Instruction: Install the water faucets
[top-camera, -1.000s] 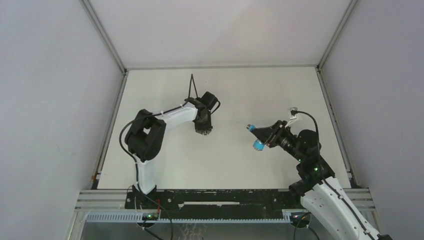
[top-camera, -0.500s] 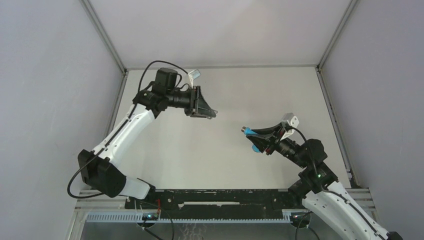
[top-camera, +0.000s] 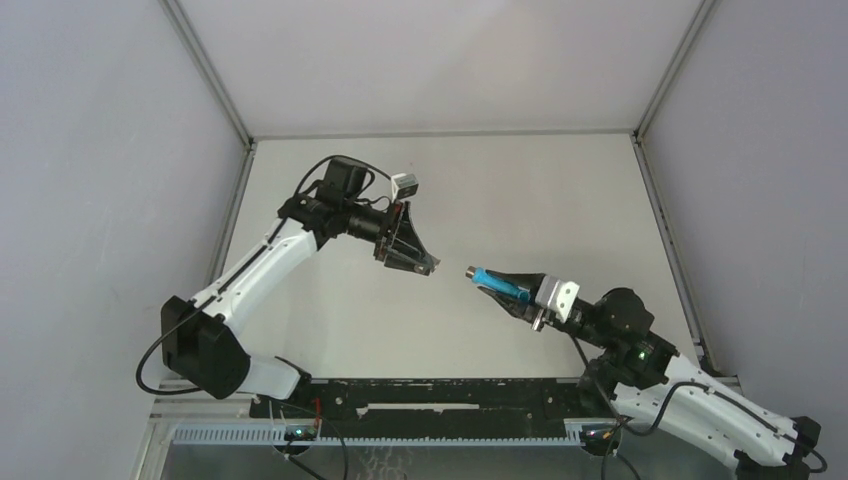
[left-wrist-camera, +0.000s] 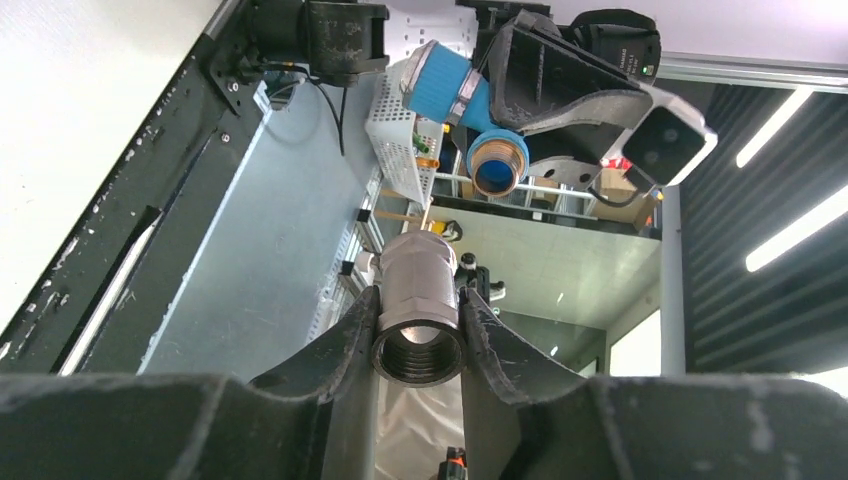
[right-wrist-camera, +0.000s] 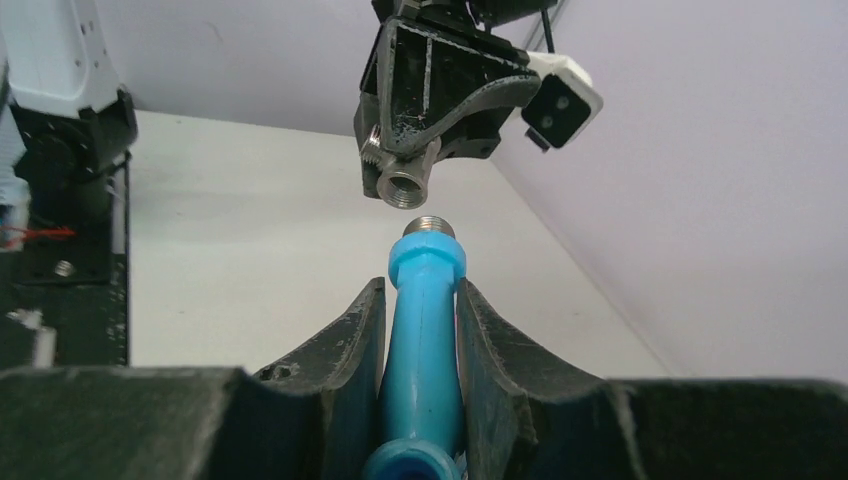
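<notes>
White matte table (top-camera: 500, 180) is lying under pale grey walls, and both parts are hanging in the air above its middle. The left fingers (left-wrist-camera: 345, 345) are clamping hard on the grey fitting (left-wrist-camera: 418, 310). It's a short metal sleeve, dull and machined, with a ribbed collar and a dark threaded bore gaping open. The right fingers (right-wrist-camera: 350, 340) are squeezing in on the bright-blue tap (right-wrist-camera: 425, 330). That's a smooth, glossy plastic stem flaring to a hex flange, with a silver threaded stub poking out at the tip. From the left wrist view its bend is showing, a round blue cap branching off one side. Thread and bore are facing each other almost in line, near but apart, with a slim gap showing between them. The fitting is sitting just left of the tap. The tap is sitting just right of the fitting and slightly closer to the near edge.
</notes>
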